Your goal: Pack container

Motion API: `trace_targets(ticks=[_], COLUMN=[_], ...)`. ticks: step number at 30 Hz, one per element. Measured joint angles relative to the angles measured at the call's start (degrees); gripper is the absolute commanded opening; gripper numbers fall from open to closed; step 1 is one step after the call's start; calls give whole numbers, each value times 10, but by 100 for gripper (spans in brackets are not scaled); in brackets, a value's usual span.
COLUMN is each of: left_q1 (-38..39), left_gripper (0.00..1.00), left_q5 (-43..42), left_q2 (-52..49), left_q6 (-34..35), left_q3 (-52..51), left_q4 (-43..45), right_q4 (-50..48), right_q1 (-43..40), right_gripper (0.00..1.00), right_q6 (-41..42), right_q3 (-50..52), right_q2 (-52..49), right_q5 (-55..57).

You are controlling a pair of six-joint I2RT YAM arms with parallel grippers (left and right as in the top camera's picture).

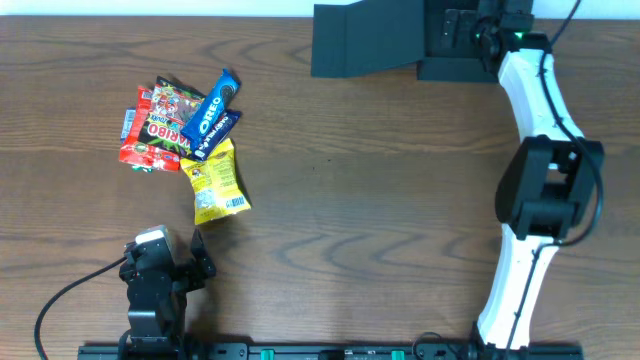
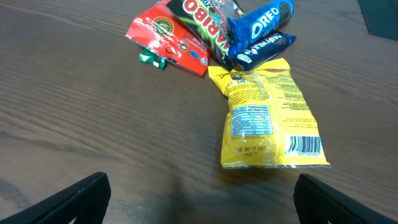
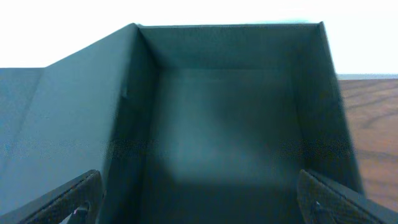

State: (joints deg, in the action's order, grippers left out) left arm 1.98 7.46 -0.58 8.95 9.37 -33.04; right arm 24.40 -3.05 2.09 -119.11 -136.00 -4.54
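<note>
The container (image 1: 360,40) is a dark teal-black box at the table's far edge, with its flap lid open to the left. In the right wrist view its open inside fills the middle of the frame and the inside looks empty. My right gripper (image 1: 468,32) is over the box, open (image 3: 199,202). A pile of snack packets lies at the left: a red Haribo bag (image 1: 152,128), a blue Oreo pack (image 1: 212,103), a dark blue packet (image 1: 212,135) and a yellow packet (image 1: 217,183). My left gripper (image 1: 198,255) is open (image 2: 202,205) and empty, just short of the yellow packet (image 2: 270,115).
The left wrist view also shows the Haribo bag (image 2: 177,34), the Oreo pack (image 2: 261,22) and the dark blue packet (image 2: 264,48) overlapping beyond the yellow one. Bare wooden table (image 1: 380,200) lies between the packets and the box. The white right arm (image 1: 530,200) stands along the right side.
</note>
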Motion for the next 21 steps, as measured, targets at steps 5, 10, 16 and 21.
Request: trace_targets(ticks=[5, 10, 16, 21], left_q1=[0, 0, 0, 0], left_gripper=[95, 95, 95, 95], left_q5=[0, 0, 0, 0], left_q2=[0, 0, 0, 0], left_q6=[0, 0, 0, 0], left_q3=[0, 0, 0, 0], left_q4=[0, 0, 0, 0], right_q4=[23, 88, 196, 278], right_q1=[0, 0, 0, 5], right_gripper=[99, 95, 95, 90], right_q6=[0, -13, -15, -19], right_q3=[-23, -31, -44, -43], right_q2=[-44, -51, -50, -50], right_q5=[15, 20, 19, 20])
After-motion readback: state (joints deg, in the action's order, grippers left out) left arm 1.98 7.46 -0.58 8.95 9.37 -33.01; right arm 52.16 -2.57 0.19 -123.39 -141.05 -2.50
